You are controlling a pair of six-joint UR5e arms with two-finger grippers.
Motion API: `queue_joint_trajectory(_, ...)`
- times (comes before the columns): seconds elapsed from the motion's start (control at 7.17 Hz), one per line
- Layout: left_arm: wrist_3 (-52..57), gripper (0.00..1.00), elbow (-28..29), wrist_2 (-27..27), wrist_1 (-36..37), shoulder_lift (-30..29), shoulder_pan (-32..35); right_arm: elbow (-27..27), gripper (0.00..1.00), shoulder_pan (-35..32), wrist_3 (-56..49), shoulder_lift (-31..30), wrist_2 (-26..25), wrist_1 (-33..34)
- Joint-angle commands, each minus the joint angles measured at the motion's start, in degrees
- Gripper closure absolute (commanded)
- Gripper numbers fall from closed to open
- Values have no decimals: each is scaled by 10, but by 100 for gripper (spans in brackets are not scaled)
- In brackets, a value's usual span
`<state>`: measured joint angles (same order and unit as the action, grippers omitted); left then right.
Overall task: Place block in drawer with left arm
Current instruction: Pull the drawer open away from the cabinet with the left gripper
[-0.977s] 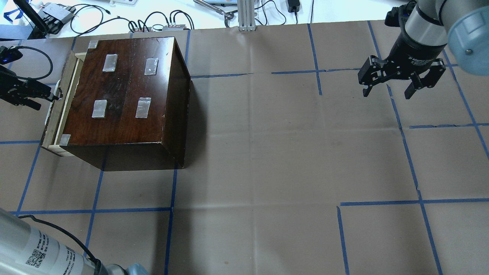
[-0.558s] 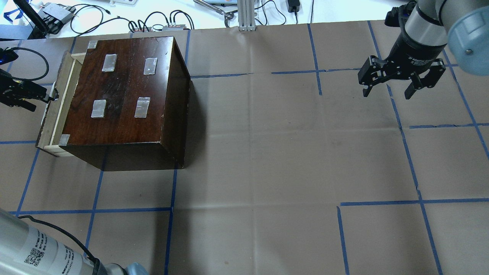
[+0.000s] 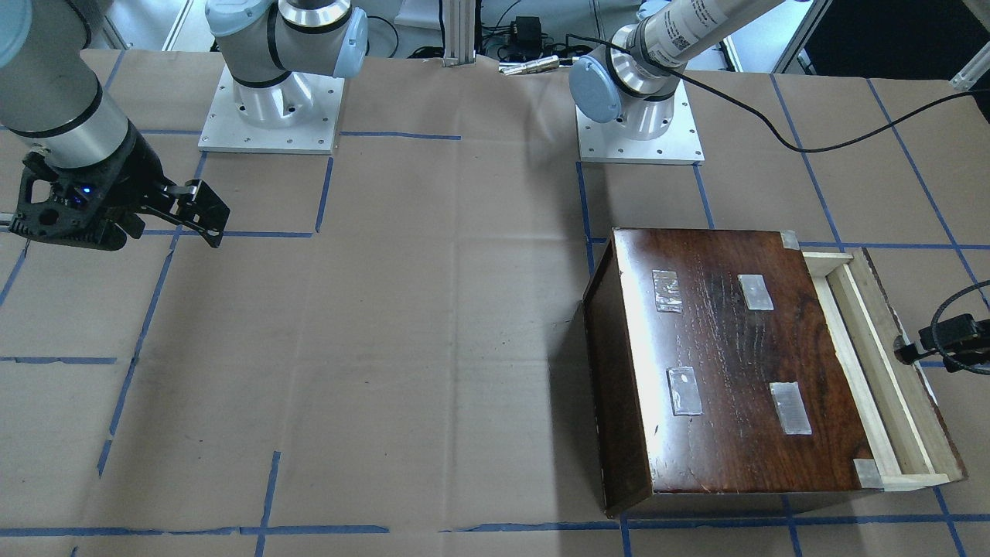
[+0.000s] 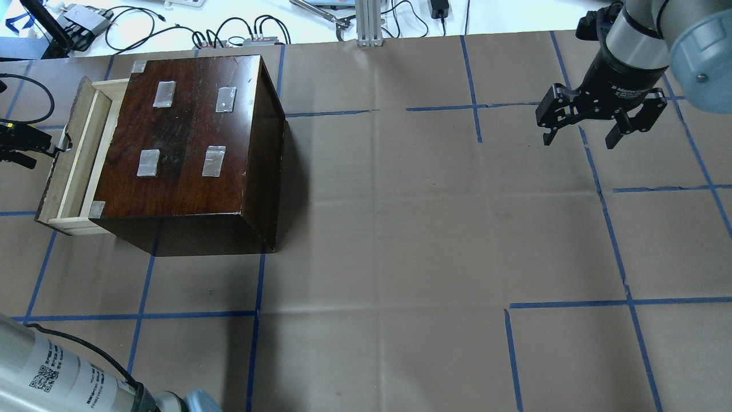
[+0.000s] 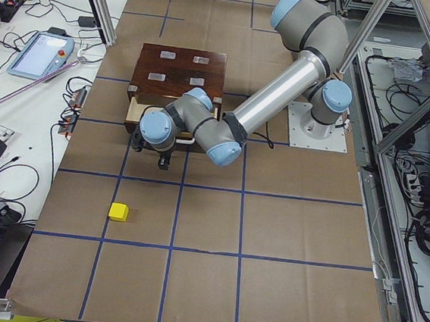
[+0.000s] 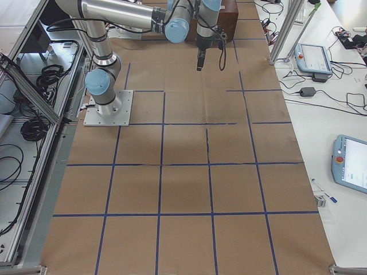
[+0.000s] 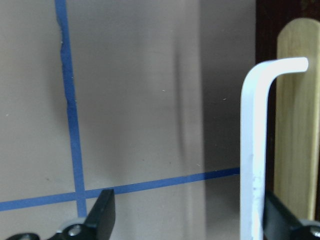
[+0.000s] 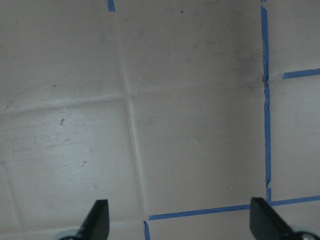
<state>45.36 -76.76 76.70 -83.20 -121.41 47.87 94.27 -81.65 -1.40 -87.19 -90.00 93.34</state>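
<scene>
The yellow block (image 5: 119,212) shows only in the exterior left view, lying on the paper well away from the dark-brown cabinet (image 4: 189,137). The drawer (image 4: 60,171) stands partly out of the cabinet's left side, and its pale wood inside (image 3: 882,371) looks bare. My left gripper (image 4: 41,153) is at the drawer's front. In the left wrist view its fingers (image 7: 105,215) are spread wide and the white handle (image 7: 250,150) sits between them, close to the right finger. My right gripper (image 4: 580,137) hangs open over bare paper at the far right, holding nothing.
Brown paper with blue tape lines (image 4: 366,229) covers the table. Cables and small devices (image 4: 229,34) lie beyond the far edge. The left arm's black cable (image 3: 773,124) hangs along the arm. Both arm bases (image 3: 271,108) stand on the robot's side.
The drawer has slid further out of the cabinet to the left. My left gripper has moved left with it at the handle. The right arm has not moved.
</scene>
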Motion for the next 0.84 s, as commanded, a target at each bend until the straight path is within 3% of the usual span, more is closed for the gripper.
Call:
queue_joint_trajectory(0.0, 17, 2, 7, 29, 1, -3, -1, -1, 0, 0, 0, 0, 0, 0)
queue_joint_trajectory(0.42, 19, 2, 9, 31, 1, -3, -24, 0, 0, 0, 0, 0, 0, 0)
queue_joint_trajectory(0.7, 19, 1, 44, 32, -10, 0, -24, -1, 0, 0, 0, 0, 0, 0)
